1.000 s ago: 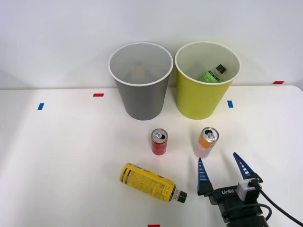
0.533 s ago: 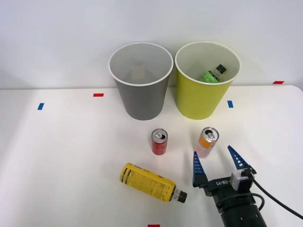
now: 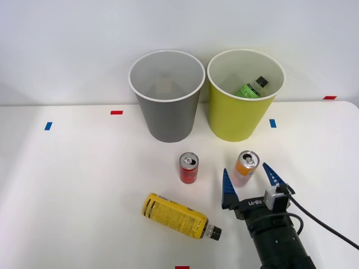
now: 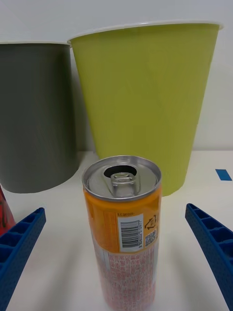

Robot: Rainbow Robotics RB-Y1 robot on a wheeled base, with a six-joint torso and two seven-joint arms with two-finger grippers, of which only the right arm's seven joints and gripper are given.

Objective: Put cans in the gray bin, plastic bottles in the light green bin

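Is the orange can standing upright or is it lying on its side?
Upright. The orange can stands on its base on the table, silver top with its opened mouth facing up, between the open jaws.

Overhead front view; close wrist view shares orange can (image 3: 245,167).

So the orange can (image 4: 122,228) is standing upright dead center, silver top with the tab opening facing up, barcode on its side, and the label fades to pale pink with red print lower down. The right gripper (image 4: 116,260) is spread wide, one blue ribbed finger (image 4: 18,250) on each side of the can, neither one touching it. A sliver of the red can (image 4: 4,214) peeks in at the edge just past one finger. Behind the can is the light green bin (image 4: 145,97) with its white rim, and the gray bin (image 4: 34,112) sits right beside it. Everything's on a white table (image 4: 58,243), plus a little blue tape mark (image 4: 224,174) off to the side.
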